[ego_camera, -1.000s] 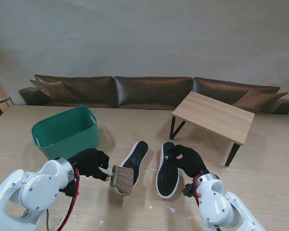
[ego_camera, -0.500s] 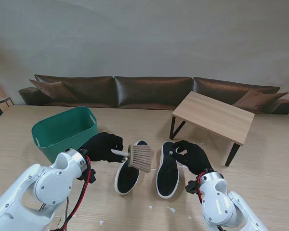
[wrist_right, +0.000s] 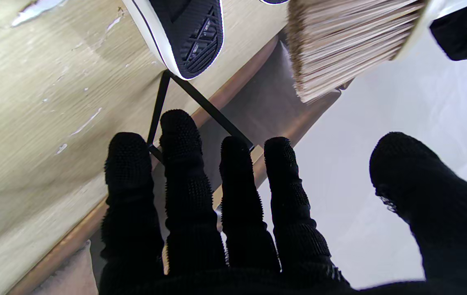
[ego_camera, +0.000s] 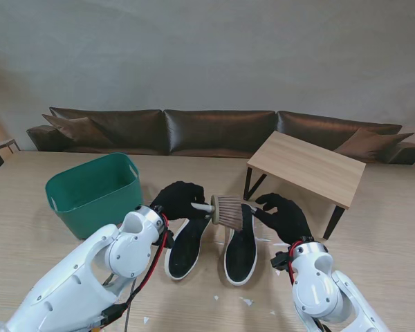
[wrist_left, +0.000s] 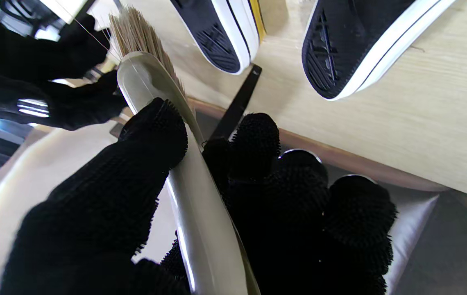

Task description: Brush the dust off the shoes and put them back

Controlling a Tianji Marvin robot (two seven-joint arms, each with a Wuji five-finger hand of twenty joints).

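Brush (ego_camera: 229, 209) (in left hand (ego_camera: 180, 200)) just beside spread right hand (ego_camera: 283, 215).

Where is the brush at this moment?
In the stand's view the brush is held by the left hand over the far end of the right shoe, beside the open right hand.

The black-gloved left hand (ego_camera: 180, 200) carries the pale-handled, tan-bristled brush (ego_camera: 228, 209) from the heel of the left black slip-on shoe (ego_camera: 187, 239) across to the far end of the right black shoe (ego_camera: 241, 245). The right hand (ego_camera: 285, 217) lifts off that shoe, fingers apart.
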